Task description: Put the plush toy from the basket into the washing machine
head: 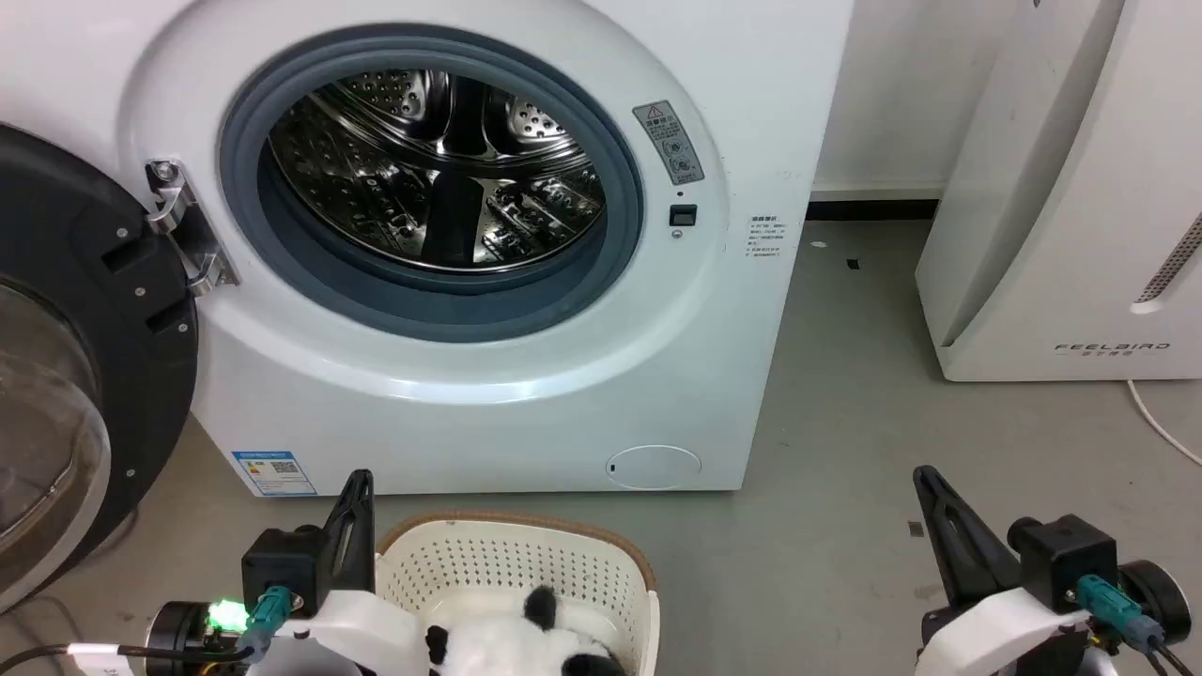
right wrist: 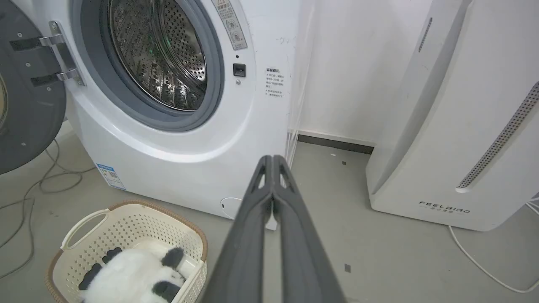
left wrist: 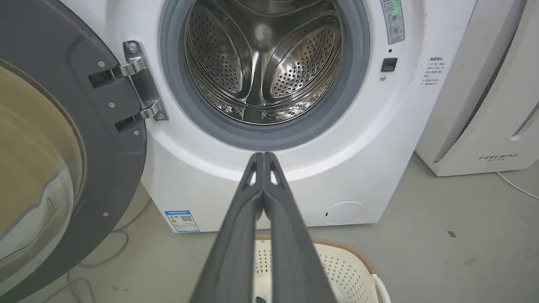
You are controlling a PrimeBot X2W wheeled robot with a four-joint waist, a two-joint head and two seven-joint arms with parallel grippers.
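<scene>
The fluffy white plush toy [head: 512, 646] [right wrist: 130, 275] with black patches lies inside the cream perforated basket [head: 526, 563] [right wrist: 134, 223] [left wrist: 345, 269] on the floor, just in front of the washing machine [head: 488, 394] [left wrist: 379, 126] [right wrist: 261, 126]. The washer's door [head: 84, 376] hangs open to the left and the steel drum [head: 441, 160] is bare. My left gripper [head: 361, 483] [left wrist: 263, 156] is shut with nothing in it, at the basket's left rim. My right gripper [head: 925, 479] [right wrist: 273, 159] is also shut and holds nothing, well to the right of the basket.
A white FEELBIRD appliance [head: 1061, 188] [right wrist: 463, 126] stands at the right against the wall, with a white cable [head: 1160, 422] on the floor beside it. Dark cables [right wrist: 38, 185] trail on the grey floor under the open door. Bare floor lies between the basket and the appliance.
</scene>
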